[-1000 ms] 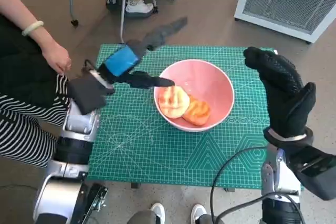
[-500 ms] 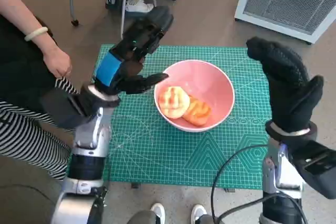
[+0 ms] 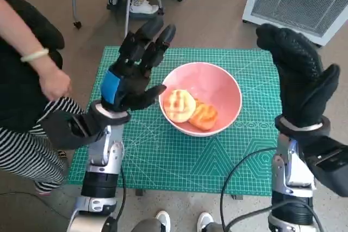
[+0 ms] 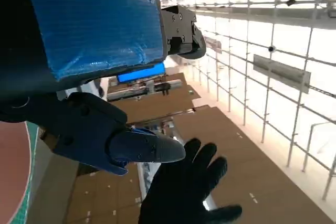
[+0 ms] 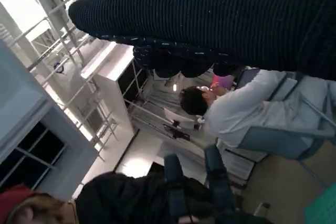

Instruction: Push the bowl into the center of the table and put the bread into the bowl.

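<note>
Pink bowl point(image 3: 201, 98) sits roughly mid-counter on the green cutting mat point(image 3: 163, 156), w/ two pieces of bread point(image 3: 180, 105) already inside, at its 7–8 o'clock side, touching each other. Judging from that, task looks done or nearly so.

Risks from here:
- Left hand point(image 3: 133, 71) hangs at the bowl's 9–10 o'clock, thumb tip just beside the rim. A careless sweep toward 3 o'clock could clip the rim, shove the bowl off-centre or tip it; the bread might roll out.
- Right hand point(image 3: 302, 80) is raised at the bowl's 3 o'clock, well apart from it. Dropping it straight down risks little, but swinging inward could knock the bowl from that side.
- A person's hand point(image 3: 56, 82) is near the counter at 9 o'clock; left arm pulling back that way could bump it.

Fingers: left hand's fingers point(image 3: 147, 39) are spread wide, pointing to 12–1 o'clock, holding nothing, touching nothing I can make out. Right hand's fingers are held together, up in the air, empty.
</note>
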